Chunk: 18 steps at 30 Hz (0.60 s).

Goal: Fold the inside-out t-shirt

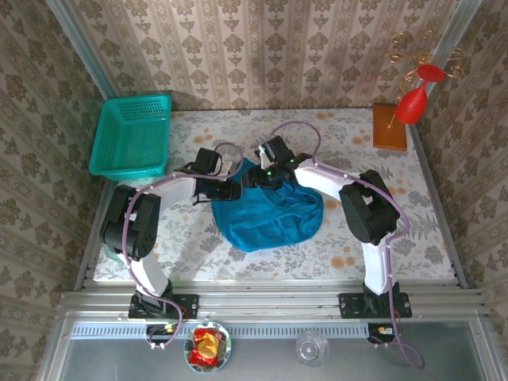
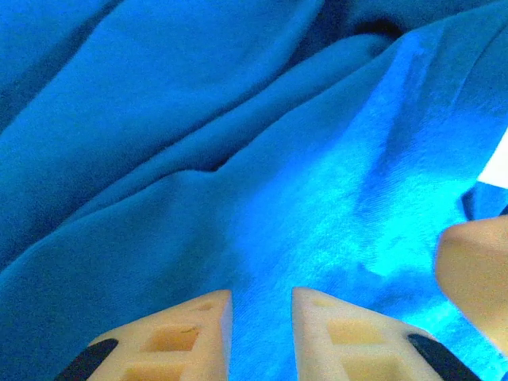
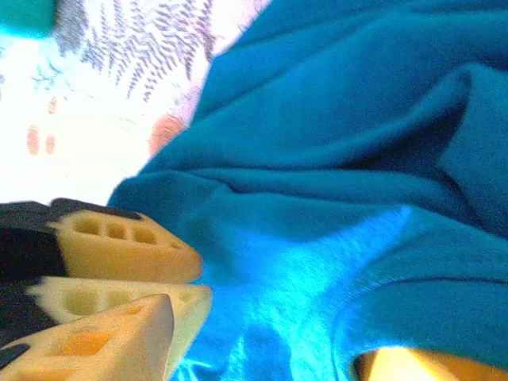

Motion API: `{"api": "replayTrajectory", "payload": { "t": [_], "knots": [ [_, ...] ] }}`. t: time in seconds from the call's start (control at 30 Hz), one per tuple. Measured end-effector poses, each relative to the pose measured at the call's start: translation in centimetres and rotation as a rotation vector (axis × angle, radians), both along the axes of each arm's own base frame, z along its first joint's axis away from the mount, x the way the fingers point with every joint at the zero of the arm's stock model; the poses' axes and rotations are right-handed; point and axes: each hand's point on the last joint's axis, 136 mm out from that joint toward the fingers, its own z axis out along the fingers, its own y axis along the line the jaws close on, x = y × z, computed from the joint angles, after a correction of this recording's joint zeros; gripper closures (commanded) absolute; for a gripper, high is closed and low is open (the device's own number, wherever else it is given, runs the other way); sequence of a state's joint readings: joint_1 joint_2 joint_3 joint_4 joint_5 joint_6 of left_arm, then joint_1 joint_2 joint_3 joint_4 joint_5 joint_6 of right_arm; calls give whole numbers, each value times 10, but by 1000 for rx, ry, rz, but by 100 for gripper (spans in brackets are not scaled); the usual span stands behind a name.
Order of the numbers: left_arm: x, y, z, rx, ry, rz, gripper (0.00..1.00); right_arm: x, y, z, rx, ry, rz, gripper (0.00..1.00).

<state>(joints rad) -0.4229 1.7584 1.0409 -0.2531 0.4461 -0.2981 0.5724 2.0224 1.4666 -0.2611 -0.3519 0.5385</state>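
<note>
Soft rumpled t-shirt (image 1: 266, 216) is heaped on counter (image 1: 395, 250) | left jaws are part open over it | right jaws are spread wide

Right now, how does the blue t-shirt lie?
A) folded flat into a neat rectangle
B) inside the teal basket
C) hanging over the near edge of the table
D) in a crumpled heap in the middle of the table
D: the t-shirt is a rumpled heap on the middle of the table, apart from the basket at the far left corner.
</note>
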Motion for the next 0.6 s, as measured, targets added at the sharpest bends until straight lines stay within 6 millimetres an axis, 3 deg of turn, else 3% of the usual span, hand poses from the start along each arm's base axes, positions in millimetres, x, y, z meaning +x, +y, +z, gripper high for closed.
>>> {"api": "replayTrajectory", "payload": {
  "t": [0.2,0.37,0.5,0.6],
  "knots": [
    [-4,2,-4,5,13,2,73,6,5,8,27,-22,-6,57],
    [-4,2,-3,4,11,2,73,9,5,7,22,-18,-16,78],
    [-4,2,3,-2,-4,3,73,8,3,4,16,0,-35,96],
    [-4,8,14,-11,-34,24,73,7,0,4,0,7,-49,100]
  ]
}}
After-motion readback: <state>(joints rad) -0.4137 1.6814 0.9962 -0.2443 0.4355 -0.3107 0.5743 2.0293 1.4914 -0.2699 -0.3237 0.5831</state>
